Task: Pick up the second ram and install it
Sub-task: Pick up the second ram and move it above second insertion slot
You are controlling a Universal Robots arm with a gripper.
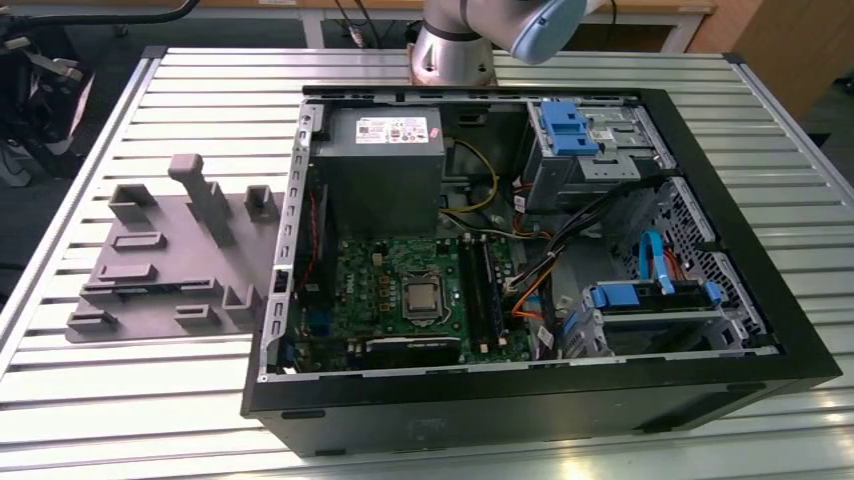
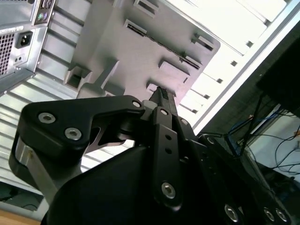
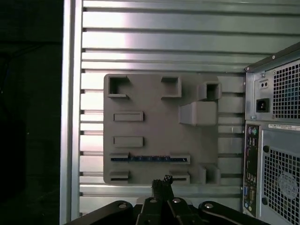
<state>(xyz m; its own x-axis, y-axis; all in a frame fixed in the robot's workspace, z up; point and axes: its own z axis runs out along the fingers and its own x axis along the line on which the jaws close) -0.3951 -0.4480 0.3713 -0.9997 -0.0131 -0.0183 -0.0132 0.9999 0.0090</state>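
The tool (image 3: 162,180) hangs in the air over the grey plate (image 3: 154,122), well above it. In both wrist views its tips are drawn together with nothing between them; it is carrying nothing.

The ram (image 3: 150,159) is still in the plate. In the first wrist view it stands on its long edge in a narrow slot, a thin dark strip running across the plate between two low blocks. The tool's tips line up just beside the middle of that strip, over the row of blocks at the plate's near edge. They do not touch it.

The plate lies flat on the slatted tabletop (image 1: 200,90), just beside the open case (image 1: 534,405), on the exterior view's left. The case lies on its side with its cover off, so the motherboard (image 1: 387,270) faces up. The long memory slots (image 1: 481,290) run alongside the processor, on its side toward the exterior view's right. From where I stand I cannot tell whether one of them already has a stick in it.

As I judge it, the work on this ram has hardly begun. The tool is lined up above the stick, but the grasp is not made. The lift, the carry to the case and the seating in a slot are all left to do.
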